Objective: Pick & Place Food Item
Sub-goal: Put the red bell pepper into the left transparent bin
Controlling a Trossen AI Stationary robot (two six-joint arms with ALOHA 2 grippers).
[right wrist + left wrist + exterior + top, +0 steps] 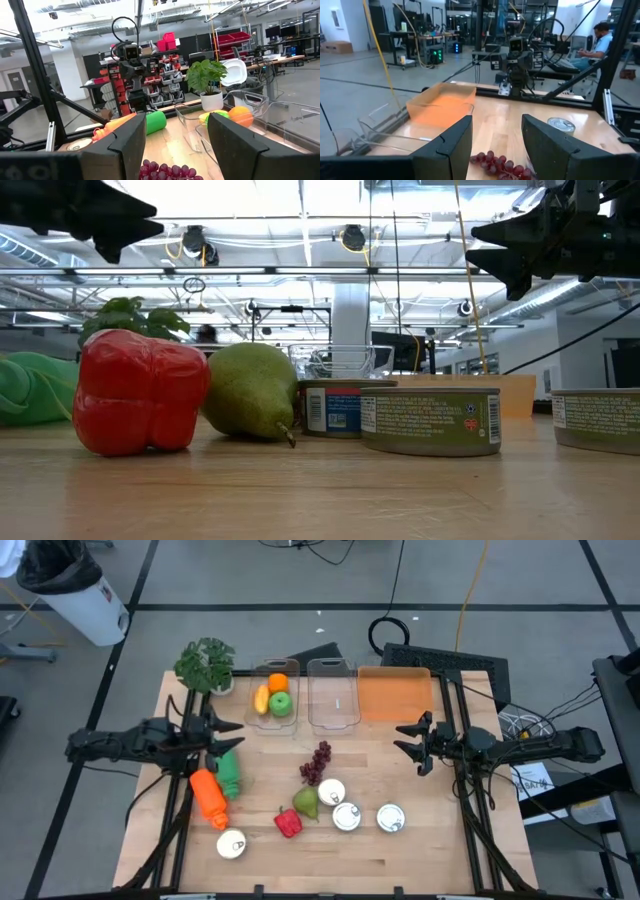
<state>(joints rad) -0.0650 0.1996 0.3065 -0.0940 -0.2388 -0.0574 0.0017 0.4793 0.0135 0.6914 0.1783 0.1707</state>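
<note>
Food lies loose on the wooden table: purple grapes (pixel 317 762) in the middle, a green pear (pixel 306 802), a red pepper (pixel 288 823), an orange bottle (pixel 208 797) and a green bottle (pixel 228 773). Several tins (pixel 346 817) stand near them. My left gripper (pixel 236 736) hovers open above the table's left side, over the green bottle, pointing right. My right gripper (pixel 402 738) hovers open on the right side, pointing left at the grapes (pixel 165 171). In the left wrist view the grapes (pixel 501 166) lie just beyond the open fingers (pixel 496 125). Neither gripper holds anything.
Along the far edge stand a clear bin (pixel 275 695) holding an orange, a green apple and a yellow fruit, an empty clear bin (pixel 333 695) and an orange bin (pixel 393 695). A potted plant (pixel 205 665) occupies the far left corner. One tin (pixel 231 844) sits near the front left.
</note>
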